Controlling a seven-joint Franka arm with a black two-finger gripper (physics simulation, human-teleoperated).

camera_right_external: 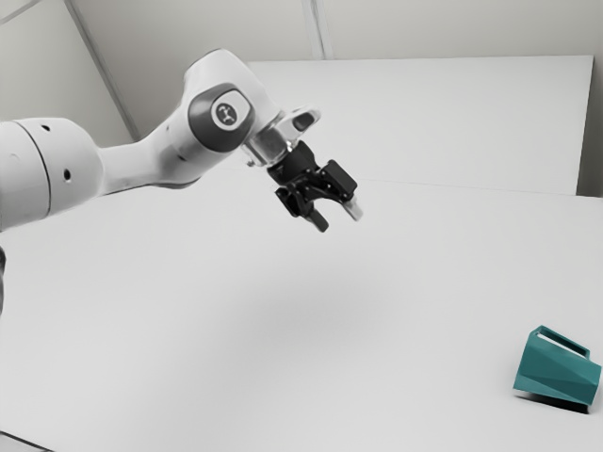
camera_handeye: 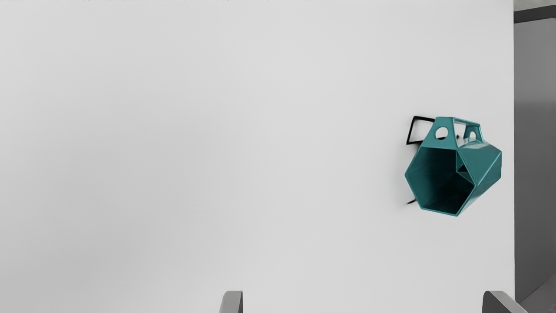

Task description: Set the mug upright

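My gripper (camera_right_external: 340, 220) hangs open and high above the table at the exterior view's centre, well apart from the mug. The teal faceted mug (camera_right_external: 556, 369) lies on its side at the exterior view's lower right, its handle on the upper side. In the wrist view the mug (camera_handeye: 482, 161) turns its dark hexagonal mouth toward the camera. The fingertips of the gripper (camera_handeye: 362, 302) stand wide apart there, nothing held between them.
The white table (camera_right_external: 283, 348) reaches under the arm and the mug. One table edge runs close beside the mug in the wrist view, with a grey surface (camera_handeye: 535, 152) beyond it. A white panel (camera_right_external: 424, 122) stands behind the table.
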